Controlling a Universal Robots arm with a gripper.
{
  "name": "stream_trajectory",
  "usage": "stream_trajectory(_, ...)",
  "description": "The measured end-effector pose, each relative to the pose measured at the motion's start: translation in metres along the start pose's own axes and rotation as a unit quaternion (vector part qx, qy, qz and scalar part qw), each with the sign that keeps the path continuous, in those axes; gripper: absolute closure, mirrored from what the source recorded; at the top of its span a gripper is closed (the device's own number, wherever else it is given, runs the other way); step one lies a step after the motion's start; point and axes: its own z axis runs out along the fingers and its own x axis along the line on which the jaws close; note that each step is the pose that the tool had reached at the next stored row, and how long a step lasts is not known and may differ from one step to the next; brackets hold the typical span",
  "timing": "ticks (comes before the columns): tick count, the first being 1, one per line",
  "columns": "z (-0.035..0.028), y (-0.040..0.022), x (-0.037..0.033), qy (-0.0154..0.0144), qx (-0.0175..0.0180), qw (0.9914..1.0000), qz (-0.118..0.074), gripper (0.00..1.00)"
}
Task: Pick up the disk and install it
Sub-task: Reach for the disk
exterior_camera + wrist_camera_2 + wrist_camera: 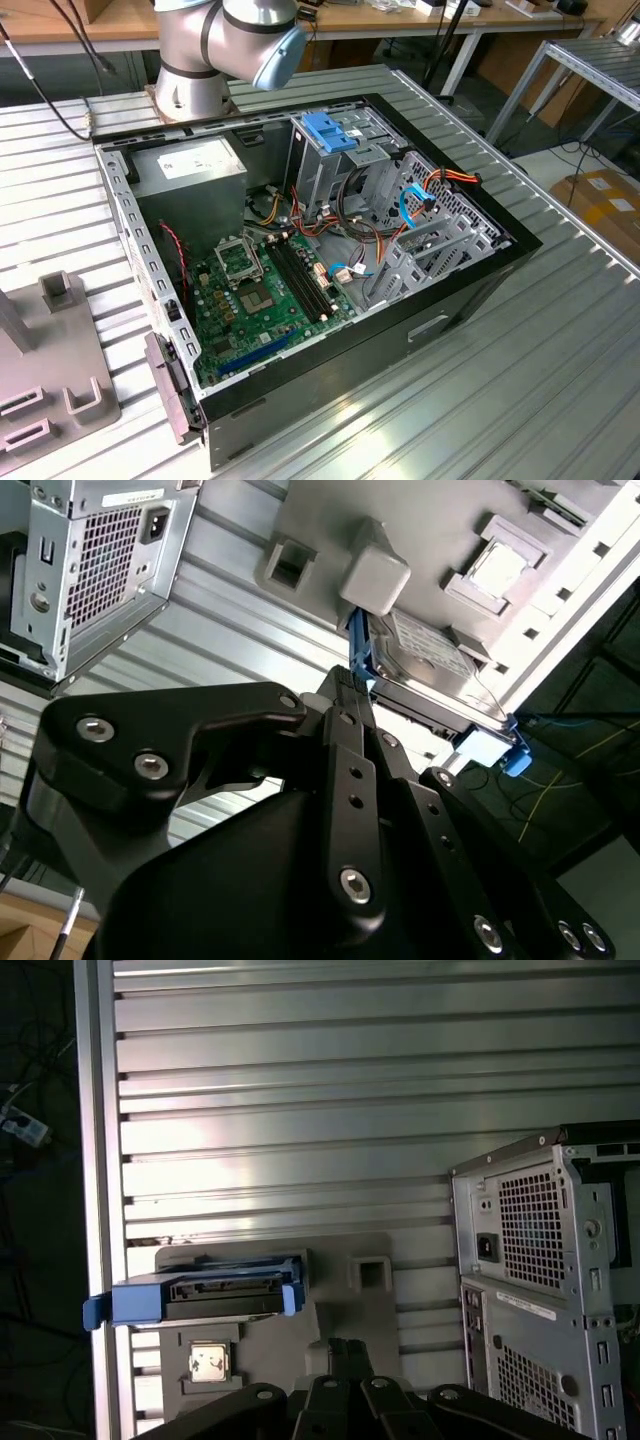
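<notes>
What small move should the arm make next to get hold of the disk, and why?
Probably ease the gripper closer to the disk and line up with it. The disk sits in the grey holder beside the computer case, not yet gripped, and in the first wrist view the gripper is off to one side of it.

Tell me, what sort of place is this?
Likely a robotics lab or workshop: a robot arm stands on a ribbed metal table beside an opened computer case, a disk lies on a grey fixture, and wooden workbenches line the background.
</notes>
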Motion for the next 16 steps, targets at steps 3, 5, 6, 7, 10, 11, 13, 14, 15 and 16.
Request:
stream_trajectory(3, -0.0001, -0.0006, 0.0081, -0.0001, -0.0001, 1.00000, 0.000, 0.89)
stream_trajectory(5, -0.0002, -0.0009, 0.0127, 0.0000, 0.0000, 1.00000, 0.000, 0.89)
stream_trajectory(6, -0.0003, -0.0011, 0.0153, -0.0001, 0.0000, 1.00000, 0.000, 0.89)
stream_trajectory(7, -0.0003, -0.0012, 0.0171, 0.0000, 0.0000, 1.00000, 0.000, 0.89)
stream_trajectory(10, -0.0005, -0.0016, 0.0238, -0.0001, 0.0000, 1.00000, 0.000, 0.89)
stream_trajectory(11, -0.0006, -0.0019, 0.0273, 0.0000, 0.0000, 1.00000, 0.000, 0.89)
stream_trajectory(13, -0.0008, -0.0023, 0.0334, 0.0000, 0.0000, 1.00000, 0.000, 0.89)
stream_trajectory(14, -0.0007, -0.0024, 0.0350, -0.0001, -0.0001, 1.00000, 0.000, 0.89)
stream_trajectory(15, -0.0009, -0.0026, 0.0390, 0.0000, 0.0000, 1.00000, 0.000, 0.89)
stream_trajectory(16, -0.0009, -0.0028, 0.0416, -0.0001, 0.0000, 1.00000, 0.000, 0.89)
